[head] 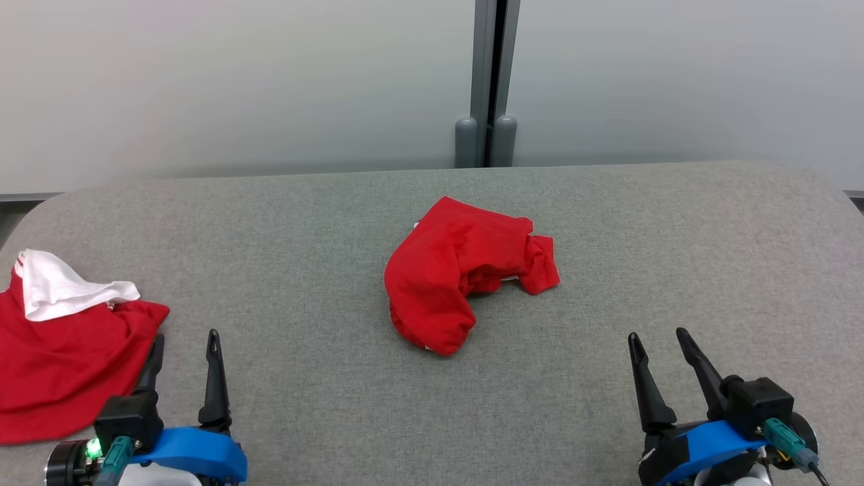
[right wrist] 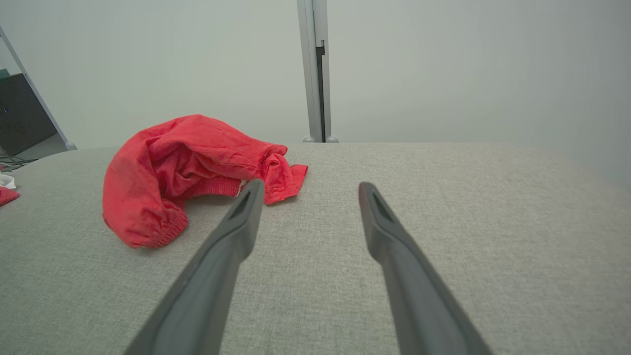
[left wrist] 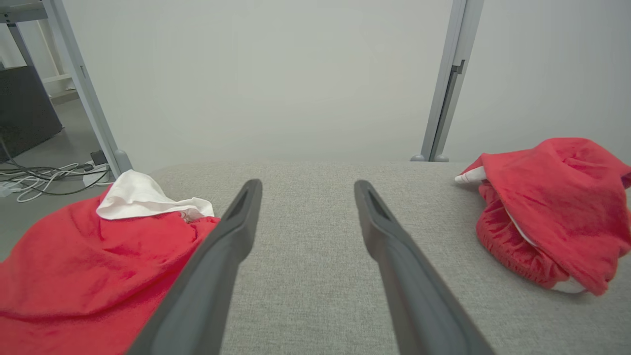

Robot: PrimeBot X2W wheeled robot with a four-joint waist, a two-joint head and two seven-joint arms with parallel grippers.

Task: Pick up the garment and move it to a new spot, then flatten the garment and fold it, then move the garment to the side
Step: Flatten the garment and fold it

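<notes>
Head view: red garment (head: pixel 466 270) lies crumpled well inside the table (head: pixel 675 236) edges, both jaws spread wide.

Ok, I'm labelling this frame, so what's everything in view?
Grey fabric-covered table: one, grey, before the robot.
Crumpled red fabric garment: one, red, table's middle.
Spread red cloth: one, red, table's left edge.
White cloth: one, white, on the spread red cloth.
Grey metal post: one, grey, behind the table.
Floor cables: several, black and white, far left.
Left gripper: one, dark fingers, open, lower left.
Right gripper: one, dark fingers, open, lower right.
</notes>
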